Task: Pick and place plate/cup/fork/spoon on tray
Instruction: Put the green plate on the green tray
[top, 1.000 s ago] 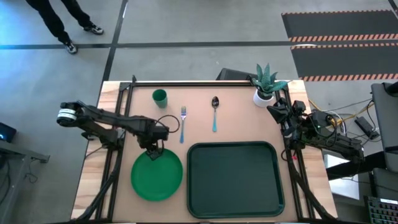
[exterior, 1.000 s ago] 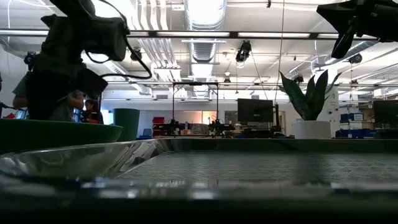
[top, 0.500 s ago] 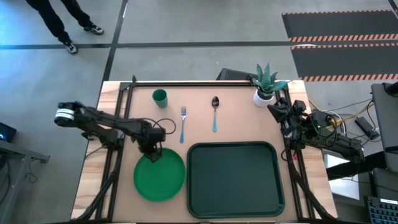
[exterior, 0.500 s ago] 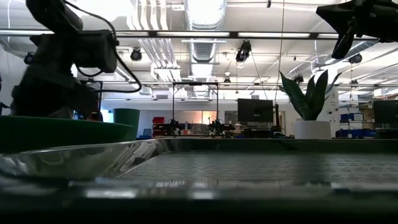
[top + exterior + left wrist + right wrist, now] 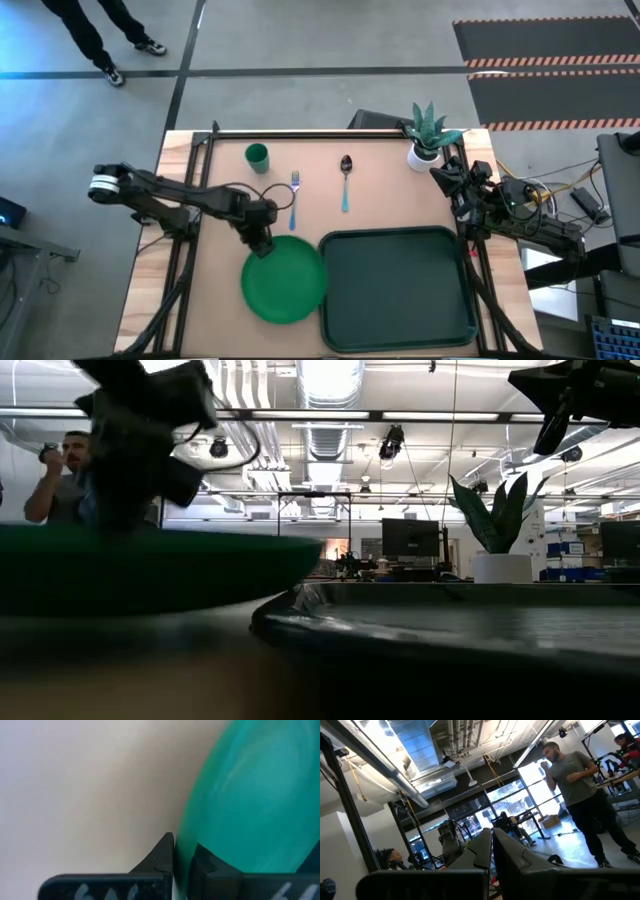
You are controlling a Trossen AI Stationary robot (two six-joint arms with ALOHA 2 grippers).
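Left claw [image 5: 261, 241] pinches plate [image 5: 285, 278] rim, plate lifted slightly off the table

The wooden table [image 5: 390, 195] carries everything, and the dark green tray [image 5: 398, 290] serves as landmark on its near right part. The bright green plate [image 5: 284, 279] is just beside the tray's left edge, touching or nearly so. Beyond the tray, toward the far edge, lie the spoon [image 5: 345, 181] and, further left, the fork [image 5: 294, 197], side by side and apart. The small green cup [image 5: 257, 156] stands far-left of the tray. A white potted plant [image 5: 425, 135] stands beyond the tray's far right corner.
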